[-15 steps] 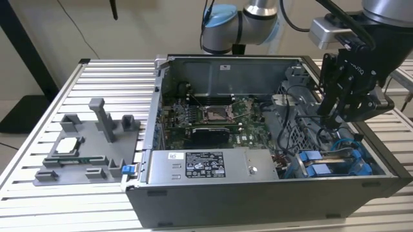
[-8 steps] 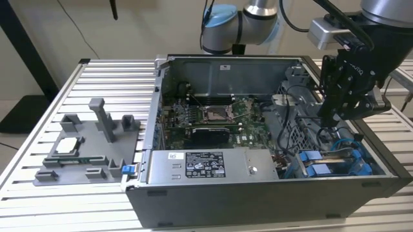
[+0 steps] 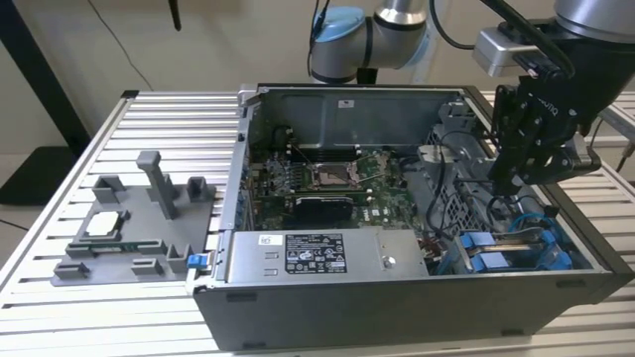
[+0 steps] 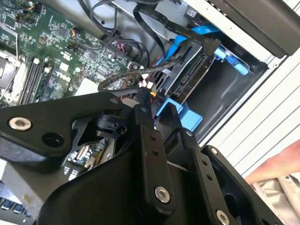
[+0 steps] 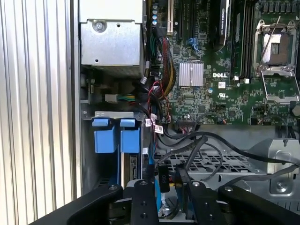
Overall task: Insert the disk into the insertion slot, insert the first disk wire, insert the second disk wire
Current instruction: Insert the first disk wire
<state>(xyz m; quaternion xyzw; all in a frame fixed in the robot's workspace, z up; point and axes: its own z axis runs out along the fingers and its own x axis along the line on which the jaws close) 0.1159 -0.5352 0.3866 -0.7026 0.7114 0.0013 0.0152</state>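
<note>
Item: disk (image 4: 190, 75), seated in the insertion slot (image 3: 511, 249), near corner of the case (image 3: 397, 312) at the exterior view's right. Gripper (image 3: 508, 187) hangs just above, among loose black wires (image 4: 159, 29); its grip cannot be told. Likely risk: a wire snagging, or a skewed connector jamming.

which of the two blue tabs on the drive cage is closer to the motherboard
The blue tab next to the loose wire bundle, on the motherboard side; the other blue tab sits toward the case's outer wall.
</note>
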